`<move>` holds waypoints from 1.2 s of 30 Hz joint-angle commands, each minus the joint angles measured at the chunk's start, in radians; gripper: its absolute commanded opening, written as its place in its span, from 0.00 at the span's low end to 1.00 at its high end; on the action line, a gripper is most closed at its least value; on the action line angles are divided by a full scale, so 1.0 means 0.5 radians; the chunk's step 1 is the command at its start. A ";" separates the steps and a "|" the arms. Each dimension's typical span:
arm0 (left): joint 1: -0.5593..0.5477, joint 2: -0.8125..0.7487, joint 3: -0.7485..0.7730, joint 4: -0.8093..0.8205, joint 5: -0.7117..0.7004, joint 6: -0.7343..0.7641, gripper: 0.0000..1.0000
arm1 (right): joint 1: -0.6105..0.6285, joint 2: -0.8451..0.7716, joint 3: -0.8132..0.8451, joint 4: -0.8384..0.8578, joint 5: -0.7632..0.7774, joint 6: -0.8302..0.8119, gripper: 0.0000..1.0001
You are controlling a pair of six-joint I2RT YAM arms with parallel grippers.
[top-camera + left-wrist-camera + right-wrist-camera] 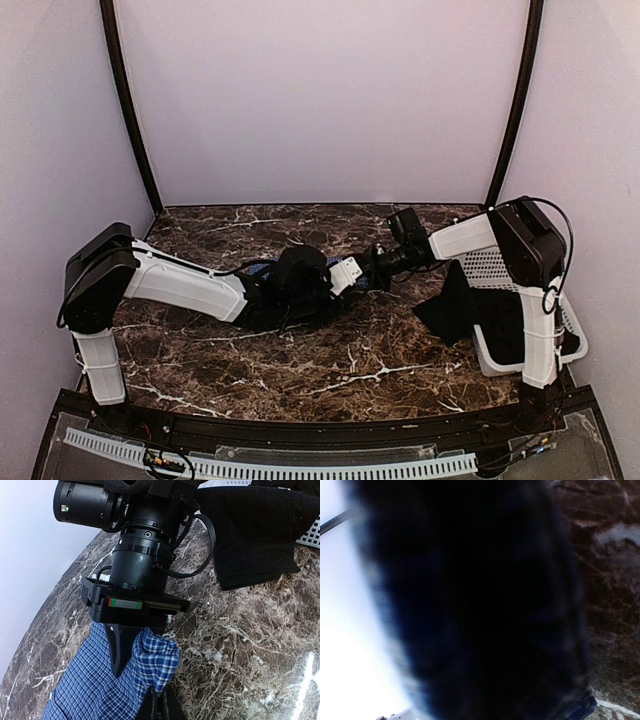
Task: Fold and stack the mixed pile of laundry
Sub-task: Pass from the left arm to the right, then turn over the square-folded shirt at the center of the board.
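Note:
The blue-and-white check shirt (pixel 80 690) lies on the marble table (pixel 330 365) at the centre; only a sliver of it (pixel 260 268) shows in the top view, under the arms. My left gripper (pixel 161 702) is shut on a bunched fold of the shirt (pixel 156 657). My right gripper (pixel 352 272) faces it, nose to nose. One of its black fingers (pixel 117 652) lies on the shirt; the other is hidden behind the fold. The black garment (pixel 455 305) hangs over the basket's left side onto the table, and also shows in the left wrist view (pixel 255 530).
The white perforated basket (pixel 495 265) stands at the right edge, under the right arm. The right wrist view is almost filled by a dark blur (pixel 470 600), with marble (pixel 612 605) at its right. Both arms meet over the table's middle.

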 commanded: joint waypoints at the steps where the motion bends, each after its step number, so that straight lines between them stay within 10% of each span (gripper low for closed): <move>1: -0.004 -0.063 -0.002 -0.007 -0.018 -0.041 0.14 | 0.018 -0.010 0.149 -0.258 0.047 -0.236 0.00; 7: 0.026 -0.278 -0.102 -0.136 -0.284 -0.266 0.69 | -0.009 -0.098 0.469 -0.961 0.320 -0.876 0.00; 21: 0.144 -0.706 -0.429 -0.337 -0.344 -0.609 0.74 | -0.342 -0.254 1.325 -1.983 1.451 -2.036 0.00; 27: 0.148 -0.802 -0.502 -0.361 -0.349 -0.640 0.74 | -0.381 -0.110 2.098 -2.413 2.488 -2.330 0.00; 36: 0.165 -0.874 -0.557 -0.439 -0.401 -0.717 0.74 | -0.226 0.317 2.405 -2.305 3.264 -2.641 0.00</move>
